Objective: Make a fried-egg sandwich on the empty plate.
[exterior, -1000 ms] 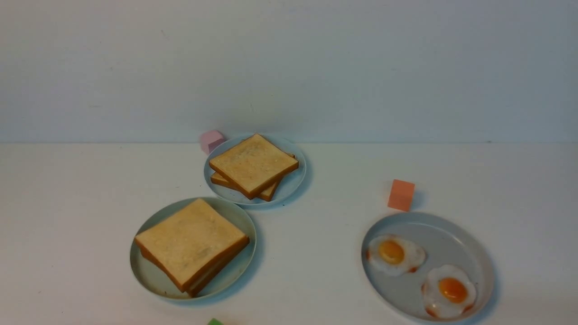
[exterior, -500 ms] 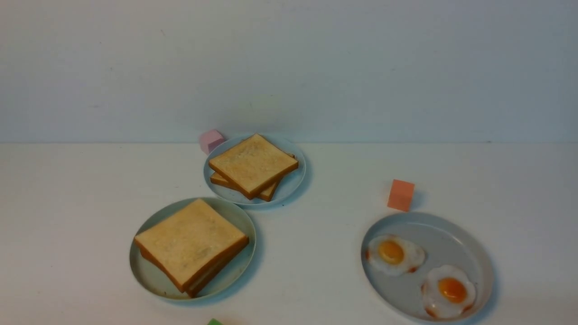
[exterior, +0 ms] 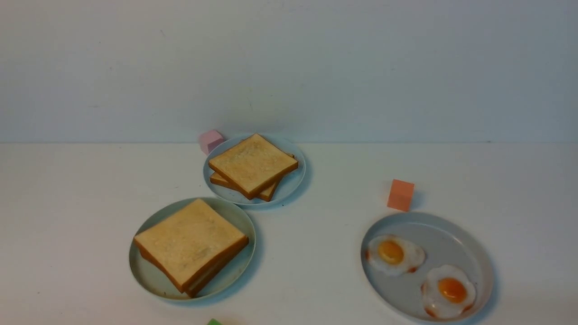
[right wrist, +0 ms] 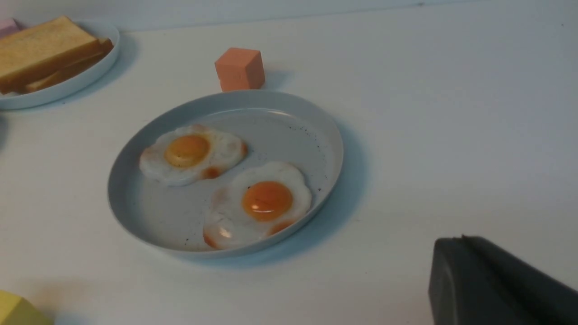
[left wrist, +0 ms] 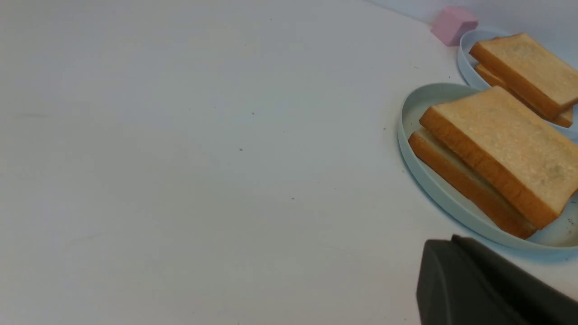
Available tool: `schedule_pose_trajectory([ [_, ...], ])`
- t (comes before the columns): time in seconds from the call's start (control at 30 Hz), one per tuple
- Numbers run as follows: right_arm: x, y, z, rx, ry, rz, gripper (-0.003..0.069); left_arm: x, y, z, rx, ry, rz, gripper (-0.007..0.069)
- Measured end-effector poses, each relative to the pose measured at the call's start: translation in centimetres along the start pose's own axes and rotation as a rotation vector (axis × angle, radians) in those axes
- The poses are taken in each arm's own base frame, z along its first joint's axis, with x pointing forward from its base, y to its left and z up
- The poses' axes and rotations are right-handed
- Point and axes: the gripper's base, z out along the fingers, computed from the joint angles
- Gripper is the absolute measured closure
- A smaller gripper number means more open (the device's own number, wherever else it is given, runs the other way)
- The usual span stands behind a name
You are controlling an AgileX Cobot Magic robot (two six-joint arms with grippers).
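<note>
Looking for the sandwich (exterior: 193,248): where does it sit? (A)

On the mint plate (exterior: 146,280), near the table's front left. Two toast slices lie stacked square, and the left wrist view shows a pale layer between them, which I take for the lower slice's crumb, not egg. (B)

And the spare food? (A)

A toast stack (exterior: 253,166) is on the small plate (exterior: 293,185), just behind the mint one. Two eggs, one (exterior: 393,254) and another (exterior: 449,291), lie on the grey plate (exterior: 447,234) at the right, with an orange cube (exterior: 401,195) just behind it. (B)

What of the claws? (A)

Neither shows in the front view. Each wrist view catches only a dark tip: the left gripper (left wrist: 451,253) beside the mint plate, the right gripper (right wrist: 456,248) near the grey plate. Both look pressed together with nothing between them, touching no food. (B)

So which step is this? (A)

Before the filling, I judge. The sandwich has no egg in it yet and both arms are clear of it. (B)

Anything the next move calls for? (A)

An egg between the slices, then a check that the top slice sits square. If it needs a nudge, the left claw is the closer one and should push gently at a crust, so the filling doesn't slide out. (B)
</note>
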Motion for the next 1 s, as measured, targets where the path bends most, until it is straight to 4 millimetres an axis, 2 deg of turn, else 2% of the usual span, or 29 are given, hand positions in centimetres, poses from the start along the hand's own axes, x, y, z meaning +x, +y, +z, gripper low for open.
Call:
schedule_pose_trajectory([
  [1.0, 0.0, 0.0, 0.0, -0.001, 0.0, 0.0, 0.0606, 0.01, 0.0, 0.0, 0.0, 0.001, -0.001, 0.0638],
])
